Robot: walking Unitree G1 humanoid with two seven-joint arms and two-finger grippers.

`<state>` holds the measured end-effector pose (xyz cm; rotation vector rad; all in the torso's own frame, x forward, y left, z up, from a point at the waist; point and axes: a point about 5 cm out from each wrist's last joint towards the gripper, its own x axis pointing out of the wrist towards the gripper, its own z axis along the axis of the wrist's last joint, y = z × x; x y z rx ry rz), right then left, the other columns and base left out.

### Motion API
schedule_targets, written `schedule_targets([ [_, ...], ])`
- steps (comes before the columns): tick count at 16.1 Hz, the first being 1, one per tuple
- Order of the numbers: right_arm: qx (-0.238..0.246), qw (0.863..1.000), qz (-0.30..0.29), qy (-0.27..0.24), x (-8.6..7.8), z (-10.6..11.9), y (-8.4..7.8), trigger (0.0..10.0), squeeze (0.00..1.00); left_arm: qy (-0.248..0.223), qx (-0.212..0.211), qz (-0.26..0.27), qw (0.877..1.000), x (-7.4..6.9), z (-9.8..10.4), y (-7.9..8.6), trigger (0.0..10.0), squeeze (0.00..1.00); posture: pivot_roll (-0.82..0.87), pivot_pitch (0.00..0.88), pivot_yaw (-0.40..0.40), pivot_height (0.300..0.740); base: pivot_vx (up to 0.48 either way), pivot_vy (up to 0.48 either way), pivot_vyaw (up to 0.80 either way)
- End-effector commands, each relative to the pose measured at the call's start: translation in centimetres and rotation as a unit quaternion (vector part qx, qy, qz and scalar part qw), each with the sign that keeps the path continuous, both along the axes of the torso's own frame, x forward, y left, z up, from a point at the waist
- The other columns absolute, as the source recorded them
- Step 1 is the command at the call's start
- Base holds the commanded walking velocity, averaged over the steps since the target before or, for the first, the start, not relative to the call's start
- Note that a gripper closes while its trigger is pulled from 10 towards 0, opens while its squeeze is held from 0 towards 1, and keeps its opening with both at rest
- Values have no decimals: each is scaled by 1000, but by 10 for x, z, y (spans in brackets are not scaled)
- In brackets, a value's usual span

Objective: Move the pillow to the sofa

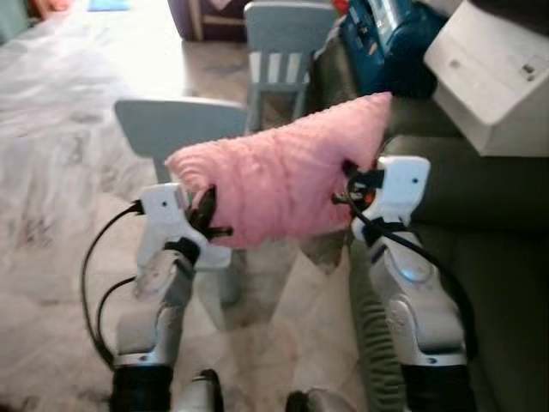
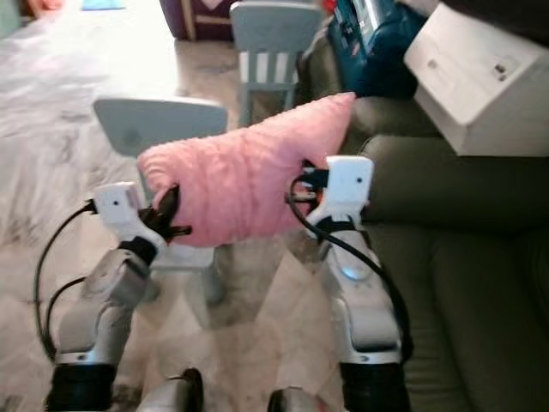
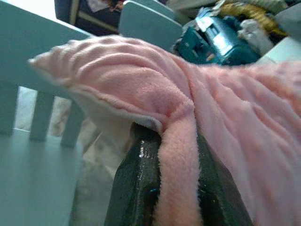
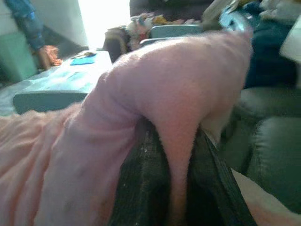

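Item: pink pillow [image 1: 283, 176], plush and ribbed, carried in mid-air between both arms, tilted so its right corner rides higher and farther than its left. Left gripper [image 1: 206, 215]: clamped on the pillow's lower left edge; the left wrist view shows a fold of fabric pinched between the two black fingers [image 3: 136, 183]. Right gripper [image 1: 350, 182]: clamped on the pillow's right edge, likewise with a fold squeezed between its fingers [image 4: 136, 188]. Setting: a pale blue chair [image 1: 184, 124] stands just behind and under the pillow, a second blue chair [image 1: 283, 43] farther off; the dark olive sofa [image 1: 480, 215] lies to the right, its seat near the right arm. A white box [image 1: 497, 73] and a teal bag [image 1: 386, 43] sit at the sofa's far end. Pale marbled floor [image 1: 51, 172] to the left. Status, as judged: pillow lifted, not yet on the sofa. Risks: each hold takes only a thin edge of soft fabric, so a swing rightward could pull a fold free and drop one side; the sagging lower edge could snag the near chair back; placing too far along could crowd the box.
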<state>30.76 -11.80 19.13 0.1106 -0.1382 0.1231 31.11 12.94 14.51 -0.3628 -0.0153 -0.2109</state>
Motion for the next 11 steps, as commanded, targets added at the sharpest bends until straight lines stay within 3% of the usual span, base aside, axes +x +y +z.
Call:
schedule_targets([
  [1,6,1000,2,-16,-1,7,2,10000,0,-14,1,-4,1000,3,7,-1,10000,0,-76,190,-81,740,0,0,0],
  [3,10,1000,2,-13,0,7,2,10000,0,-19,2,-4,1000,6,11,1,10000,0,-75,186,-82,740,0,0,0],
  [6,13,1000,4,-13,2,8,1,10000,0,-26,-2,2,1000,13,19,4,10000,0,-72,182,-83,740,0,0,-800],
  [7,13,1000,4,-13,3,9,1,10000,0,-11,27,41,999,16,20,9,10000,0,-70,177,-83,740,0,0,-800],
  [8,13,1000,4,-14,3,9,1,10000,0,-4,36,44,998,18,19,11,10000,0,-70,176,-83,740,0,0,-800],
  [10,13,1000,4,-15,4,9,1,10000,0,-51,48,-3,998,17,23,10,10000,0,-70,172,-83,740,0,0,-800],
  [11,13,1000,4,-16,5,10,1,10000,0,-30,40,6,999,18,18,12,10000,0,-71,168,-81,740,0,0,-788],
])
